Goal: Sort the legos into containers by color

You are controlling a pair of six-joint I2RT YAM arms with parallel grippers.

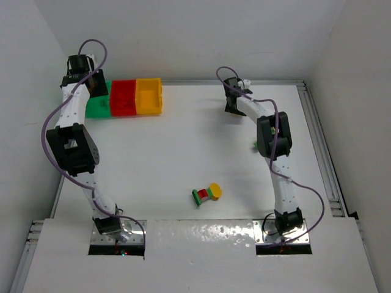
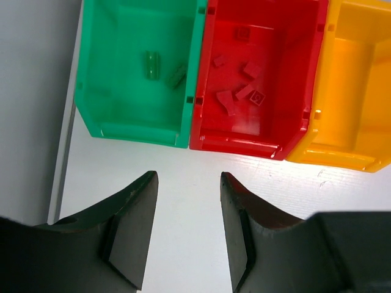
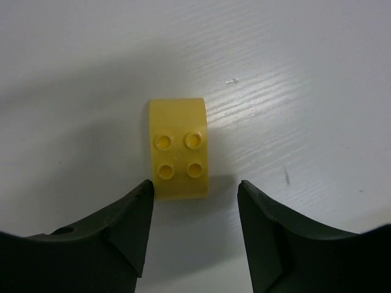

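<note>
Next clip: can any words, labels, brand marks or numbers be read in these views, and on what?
None can be read.
The green bin, red bin and yellow bin carry no label.
Studs of the yellow brick: too blurred to show any mark.
The table: no print.

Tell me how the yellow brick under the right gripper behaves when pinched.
The yellow brick looks like rigid plastic, so it probably won't flex. Lying flat, studs up, it seems unlikely to tip or roll. It sits off-centre between the fingers of the right gripper, so it may skid sideways.
</note>
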